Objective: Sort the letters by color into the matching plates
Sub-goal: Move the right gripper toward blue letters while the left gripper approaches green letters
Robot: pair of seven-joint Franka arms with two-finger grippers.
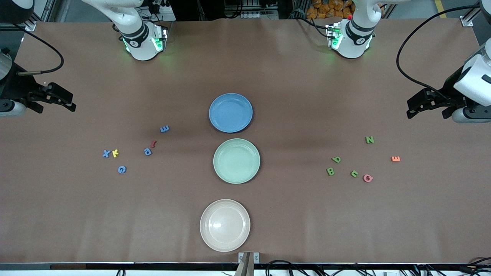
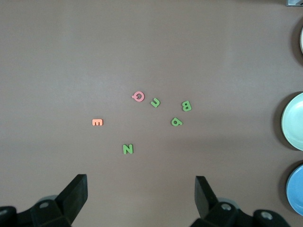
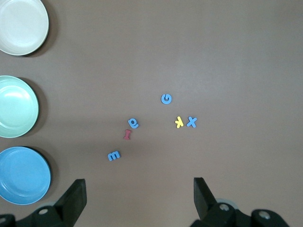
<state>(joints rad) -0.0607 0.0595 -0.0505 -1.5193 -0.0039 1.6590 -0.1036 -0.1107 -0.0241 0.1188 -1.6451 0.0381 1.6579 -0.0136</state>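
Left end effector (image 1: 412,111) hangs with its fingers spread wide and nothing between them, over bare table (image 1: 307,214) out at the left arm's end. Right end effector (image 1: 69,104), same story: wide, nothing held, over the right arm's end.

Down the middle run three plates in a line: blue plate (image 1: 230,112) closest to the bases, mint green plate (image 1: 236,161) next, cream plate (image 1: 224,225) nearest the front camera, close to the table's edge. None touch, none holds anything.

Toward the right arm's end lie the four blue letters (image 1: 122,169), with a yellow letter (image 1: 115,153) close beside the blue X and a red letter (image 1: 154,143) just beside the blue one.

Toward the left arm's end, four green letters (image 1: 330,171), a pink letter (image 1: 368,178) and an orange letter (image 1: 395,158) lie loosely scattered. Wide brown table separates both clusters from the plates.
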